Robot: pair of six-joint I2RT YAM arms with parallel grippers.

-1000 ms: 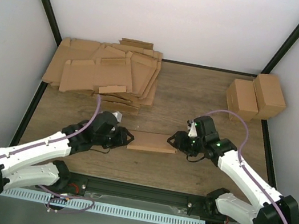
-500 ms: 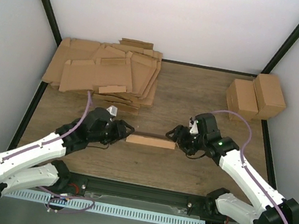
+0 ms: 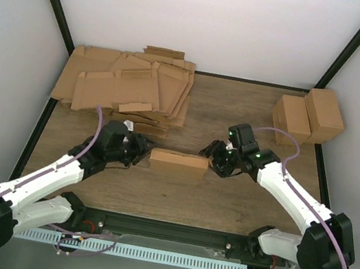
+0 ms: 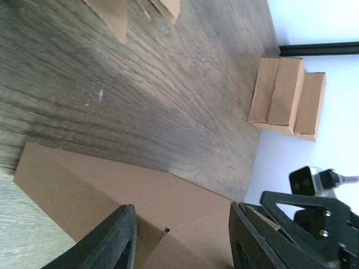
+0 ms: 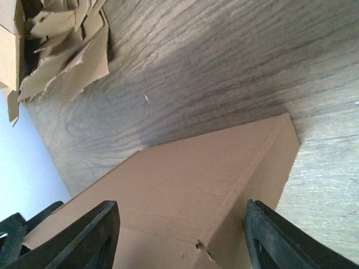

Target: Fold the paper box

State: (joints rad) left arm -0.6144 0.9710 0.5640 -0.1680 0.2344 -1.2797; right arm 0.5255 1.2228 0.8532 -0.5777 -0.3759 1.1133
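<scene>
Since the earlier frame the paper box (image 3: 177, 163) has been turned up from lying low and flat, so that a broad brown face now shows in the top view, and it sits a little farther from the arm bases. Both arms have reached farther out over the table (image 3: 245, 121) with it.

The box now lies lengthwise across the middle of the table, between the two grippers, with one end at each. The left gripper (image 3: 143, 152) meets its left end and the right gripper (image 3: 211, 159) meets its right end.

In the left wrist view the two black fingers (image 4: 112, 242) stand partly apart with the end of the box filling the space between them; a small notch shows in the cardboard edge there. Whether the fingers press on the cardboard or only straddle it, I cannot tell.

In the right wrist view the fingers (image 5: 90, 235) stand wider apart, again with the box end between them. One broad face and one narrow side face of the box are visible, meeting at a crisp folded corner. Here too I cannot tell whether they clamp it.

A loose stack of flat die-cut cardboard sheets (image 3: 128, 90) lies at the far left of the table, well apart from the box. Two blocky brown cartons (image 3: 307, 116) stand side by side, touching, at the far right corner
</scene>
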